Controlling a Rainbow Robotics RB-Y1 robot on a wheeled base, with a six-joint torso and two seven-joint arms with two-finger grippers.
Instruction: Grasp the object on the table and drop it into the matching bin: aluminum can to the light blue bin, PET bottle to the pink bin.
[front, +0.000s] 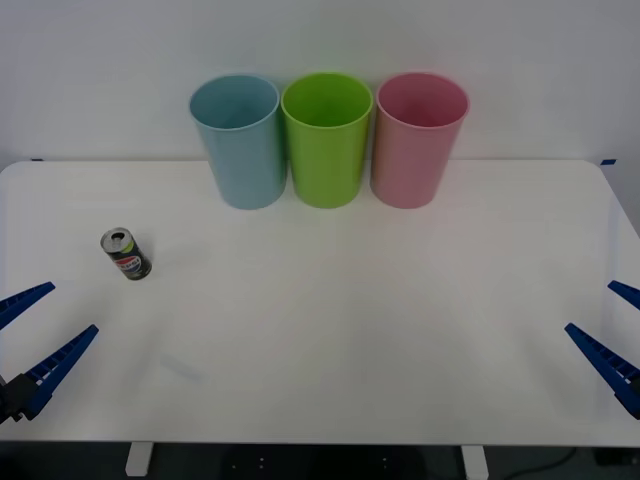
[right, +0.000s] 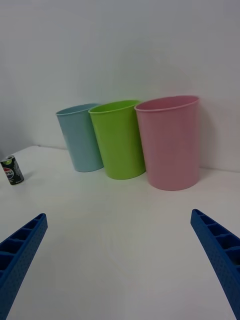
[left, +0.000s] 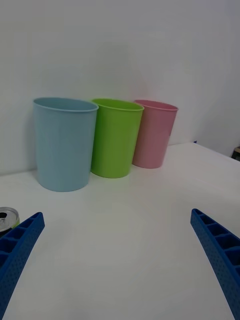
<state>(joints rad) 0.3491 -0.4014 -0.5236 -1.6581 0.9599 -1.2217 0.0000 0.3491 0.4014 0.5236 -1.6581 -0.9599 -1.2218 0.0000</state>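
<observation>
Item for disposal: one aluminum can (front: 126, 254), standing upright on the table (front: 330, 330), silver top up, near the left edge and about midway between front and back edges. Long axis vertical, so you approach from the side, fingers either side of the body, not from above onto the tab.

Left gripper (front: 35, 335): at the front-left corner, spread wide, holding nothing. Can lies just ahead of it, toward the back edge and slightly inboard. In the left wrist view the can (left: 7, 220) sits close by one finger, off the gripper's centre line, so you need a small sideways correction before closing. Not yet between the fingers.

Right gripper (front: 610, 335): at the front-right corner, wide open, empty, well apart from the can across the whole table width. The right wrist view shows the can (right: 12, 170) far off. Judgement: left arm is the one to use; leave right parked.

Bins: light blue bin (front: 238, 140), lime green bin (front: 326, 138), pink bin (front: 418, 138) in a row along the back edge, touching or nearly so. Blue is the leftmost, nearest the can's side. Correct target per task. Grasp not begun.

Risk: can is light & narrow; an off-centre finger could tip it.
</observation>
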